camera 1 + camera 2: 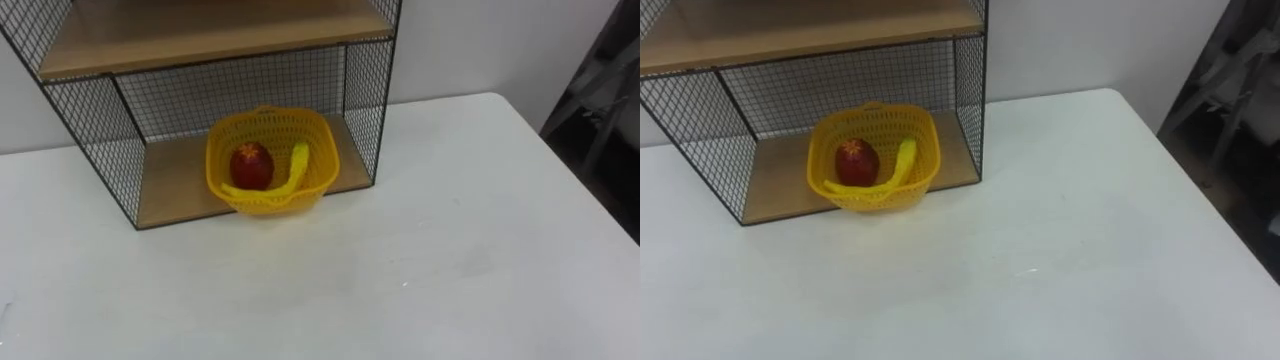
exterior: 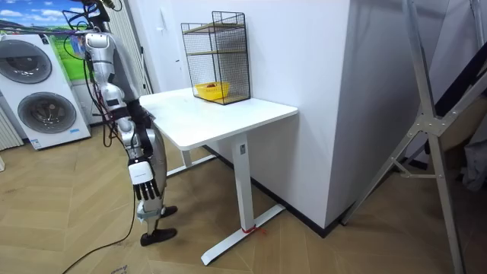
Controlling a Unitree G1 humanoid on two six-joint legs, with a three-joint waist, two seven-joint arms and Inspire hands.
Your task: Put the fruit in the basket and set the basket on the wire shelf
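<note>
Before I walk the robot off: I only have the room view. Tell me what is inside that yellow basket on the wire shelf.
Observer: A red apple and a yellow banana lie in the basket.
Operator: Give me how the fruit lies.
Observer: The apple sits toward the basket's left. The banana curves along its front and right wall.
Operator: Now say where the basket sits on the shelf.
Observer: On the bottom board of the wire shelf, at the front. Its front seems to jut slightly past the board's edge.
</note>
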